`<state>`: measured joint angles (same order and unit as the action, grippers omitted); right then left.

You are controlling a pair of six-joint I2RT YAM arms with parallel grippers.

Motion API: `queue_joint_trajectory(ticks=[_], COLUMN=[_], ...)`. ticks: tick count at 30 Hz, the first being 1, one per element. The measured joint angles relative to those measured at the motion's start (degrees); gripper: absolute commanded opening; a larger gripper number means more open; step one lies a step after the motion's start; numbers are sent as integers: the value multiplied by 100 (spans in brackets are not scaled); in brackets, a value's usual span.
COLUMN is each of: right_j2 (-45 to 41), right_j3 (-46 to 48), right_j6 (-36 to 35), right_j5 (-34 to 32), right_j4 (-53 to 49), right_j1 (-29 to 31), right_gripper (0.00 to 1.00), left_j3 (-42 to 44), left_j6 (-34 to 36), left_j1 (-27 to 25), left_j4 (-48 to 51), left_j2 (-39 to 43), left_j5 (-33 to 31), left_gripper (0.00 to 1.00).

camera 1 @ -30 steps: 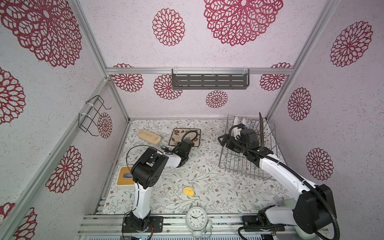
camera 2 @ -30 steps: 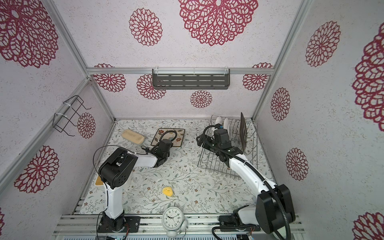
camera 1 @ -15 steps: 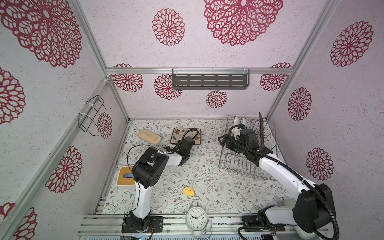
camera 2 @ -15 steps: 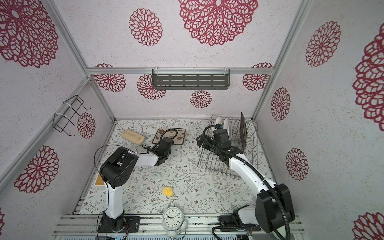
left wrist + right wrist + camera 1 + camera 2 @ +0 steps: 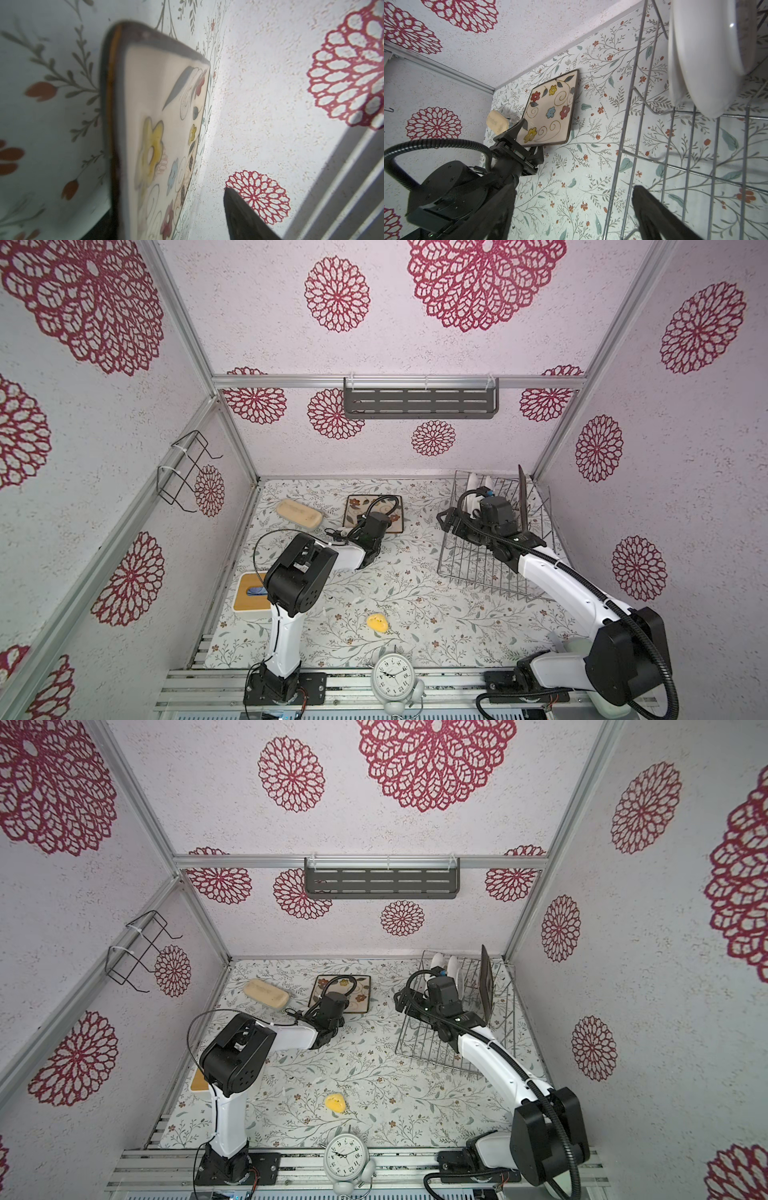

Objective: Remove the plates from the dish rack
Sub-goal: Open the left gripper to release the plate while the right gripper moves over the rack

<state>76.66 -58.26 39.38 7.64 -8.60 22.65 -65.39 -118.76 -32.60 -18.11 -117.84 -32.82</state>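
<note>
— Straddled by the unclenched left gripper (image 5: 530,136), tilts with its near edge off the tabletop (image 5: 395,593): flowered square plate (image 5: 550,108). Nearer the round white plates (image 5: 473,493)?
— For the right gripper (image 5: 448,521): spread, empty, just near-left; upright in the dish rack (image 5: 498,572).

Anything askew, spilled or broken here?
The silver wire dish rack sits skewed: its near edge slants against the front edge of the flower-print tabletop; rotated or tipped, cannot tell. A small yellow lump lies loose toward the front. The cream flowered square plate is tilted, near edge raised, looks intact.
</note>
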Motion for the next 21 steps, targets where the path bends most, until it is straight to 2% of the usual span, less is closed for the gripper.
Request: queue_joint_trajectory(ticks=[21], right_j2=[-70], right_j3=[0], right_j6=[-87], right_j5=[-46], right_j4=[-179], right_j1=[-28], right_gripper=[91], left_j3=[-308], left_j6=[-92], left_j1=[-15], left_j4=[688], left_j2=[-61], left_j5=[256], left_gripper=[97])
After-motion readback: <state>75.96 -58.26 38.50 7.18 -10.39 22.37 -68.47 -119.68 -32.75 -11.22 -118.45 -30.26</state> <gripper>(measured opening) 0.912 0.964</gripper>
